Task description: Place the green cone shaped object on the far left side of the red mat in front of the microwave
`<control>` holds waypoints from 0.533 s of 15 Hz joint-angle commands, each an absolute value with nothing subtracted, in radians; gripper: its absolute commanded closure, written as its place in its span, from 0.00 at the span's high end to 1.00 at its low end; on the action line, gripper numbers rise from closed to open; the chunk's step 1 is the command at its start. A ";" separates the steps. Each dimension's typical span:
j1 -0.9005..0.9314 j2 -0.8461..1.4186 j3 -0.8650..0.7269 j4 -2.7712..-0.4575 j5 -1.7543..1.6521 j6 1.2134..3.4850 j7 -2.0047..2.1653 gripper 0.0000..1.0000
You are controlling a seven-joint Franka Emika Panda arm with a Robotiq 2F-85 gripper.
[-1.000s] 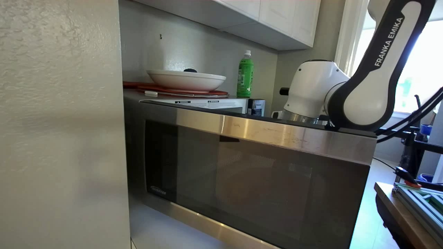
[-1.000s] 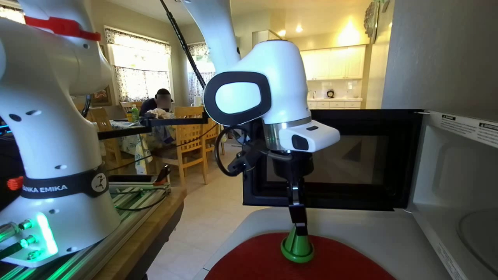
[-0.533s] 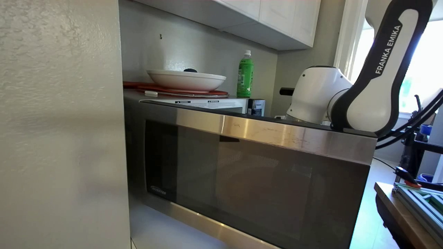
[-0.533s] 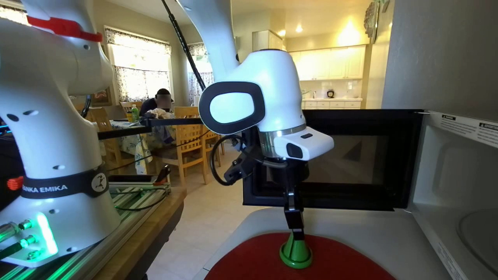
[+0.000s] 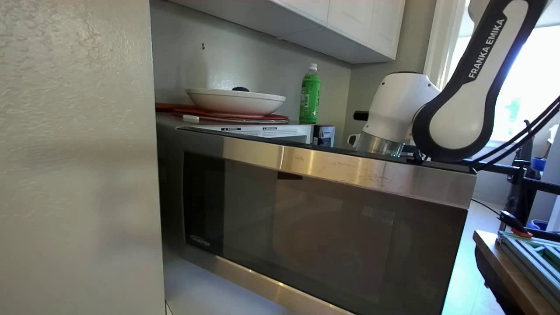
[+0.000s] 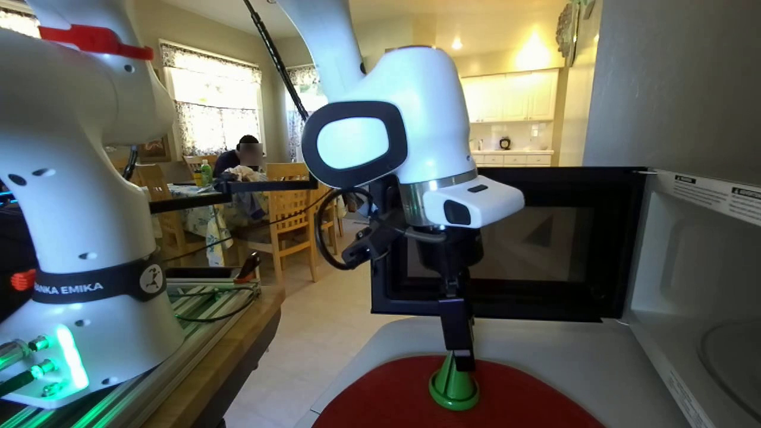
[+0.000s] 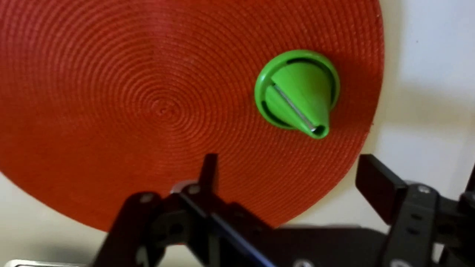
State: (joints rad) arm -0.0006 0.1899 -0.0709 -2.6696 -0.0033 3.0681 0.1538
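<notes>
In the wrist view I'm seeing the gripper [image 7: 290, 169] with its 2 fingers [image 7: 376, 185] standing wide apart, holding nothing. The green cone [image 7: 306, 91] is sitting base down on the red mat [image 7: 163, 144], near its edge. In an exterior view the microwave [image 6: 681, 261] is standing open, and a fingertip [image 6: 465, 361] is partly hiding the cone's peak; I'm finding depth unclear.

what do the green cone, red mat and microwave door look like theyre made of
Green cone: probably plastic, smooth and softly glossy; its strip shines like metal.
Red mat: seemingly woven, mostly matte, ribbed in rings; fibre or vinyl unclear.
Microwave door: likely steel trim, by its metallic sheen; window dark, smooth, perhaps glass.
</notes>
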 commanded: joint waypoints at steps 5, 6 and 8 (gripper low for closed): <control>-0.011 -0.091 -0.159 -2.656 -0.201 2.644 0.193 1.00; -0.022 -0.135 -0.144 -2.647 -0.195 2.588 0.189 1.00; -0.036 -0.207 -0.116 -2.627 -0.176 2.502 0.180 1.00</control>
